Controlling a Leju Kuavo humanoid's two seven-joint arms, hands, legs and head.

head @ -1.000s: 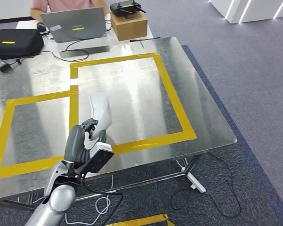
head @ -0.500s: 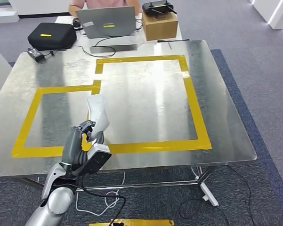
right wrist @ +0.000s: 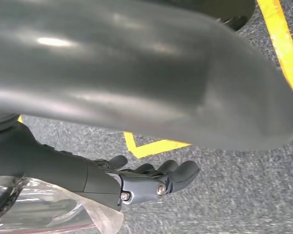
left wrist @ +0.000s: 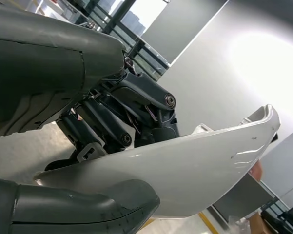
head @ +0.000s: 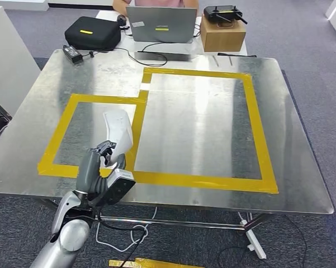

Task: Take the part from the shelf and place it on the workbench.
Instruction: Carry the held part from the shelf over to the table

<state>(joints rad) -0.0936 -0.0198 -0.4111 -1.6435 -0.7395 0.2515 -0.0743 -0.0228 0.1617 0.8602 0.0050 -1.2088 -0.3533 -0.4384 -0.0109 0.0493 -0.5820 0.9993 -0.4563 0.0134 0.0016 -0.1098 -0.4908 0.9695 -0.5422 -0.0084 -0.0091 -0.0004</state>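
My left hand (head: 99,173) grips the lower end of a white, curved plastic part (head: 118,129) and holds it upright over the front left of the metal workbench (head: 191,123). The part hangs above the yellow tape line (head: 134,128) between the two marked fields. In the left wrist view the white part (left wrist: 196,165) lies between the grey thumb and the dark fingers (left wrist: 111,112) of that hand. My right hand (right wrist: 152,178) hangs over grey carpet with its fingers loosely extended, holding nothing.
At the bench's far edge stand a laptop (head: 161,25), a black case (head: 92,32), a power brick (head: 72,53) and a cardboard box (head: 223,34) with a controller on top; a person sits behind the laptop. A white cabinet (head: 5,56) stands at the left. Cables lie under the bench.
The camera has turned, so the whole bench sits further right in the picture and its left end shows. My left hand still holds the white part in the same way.
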